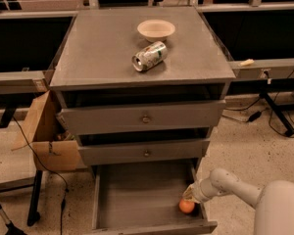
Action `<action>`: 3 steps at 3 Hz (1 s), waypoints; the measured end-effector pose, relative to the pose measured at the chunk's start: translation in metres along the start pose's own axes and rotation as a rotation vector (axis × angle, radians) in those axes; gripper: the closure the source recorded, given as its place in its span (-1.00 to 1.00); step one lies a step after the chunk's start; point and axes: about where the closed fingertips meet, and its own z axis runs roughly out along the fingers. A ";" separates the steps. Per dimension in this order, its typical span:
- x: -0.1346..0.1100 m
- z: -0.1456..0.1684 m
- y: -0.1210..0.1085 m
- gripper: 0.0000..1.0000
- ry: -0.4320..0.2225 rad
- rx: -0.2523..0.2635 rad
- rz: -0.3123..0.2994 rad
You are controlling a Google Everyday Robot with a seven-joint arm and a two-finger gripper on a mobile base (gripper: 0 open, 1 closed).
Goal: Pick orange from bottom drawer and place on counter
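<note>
The orange (186,206) lies just in front of my claw (190,195), low in the bottom drawer (137,192). I cannot tell whether the claw is wide or narrow. The can (149,56) far above has no readable label.

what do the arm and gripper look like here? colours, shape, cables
The arm is smooth, off-white, rounded tubular links with a bulbous joint; no cables or markings visible. The gripper, at the bottom drawer's right side by the orange, is small and tan-tinted.

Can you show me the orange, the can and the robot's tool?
orange (186,206): camera view, middle of the fruit.
can (149,56): camera view, its side.
tool (190,195): camera view, its tip, over the bottom drawer (137,195), by the orange.
</note>
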 end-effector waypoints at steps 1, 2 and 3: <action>-0.002 -0.003 0.000 -0.65 -0.003 -0.005 -0.003; -0.001 0.009 -0.005 -1.00 -0.014 -0.019 -0.007; 0.004 0.017 -0.006 -1.00 -0.011 -0.020 -0.005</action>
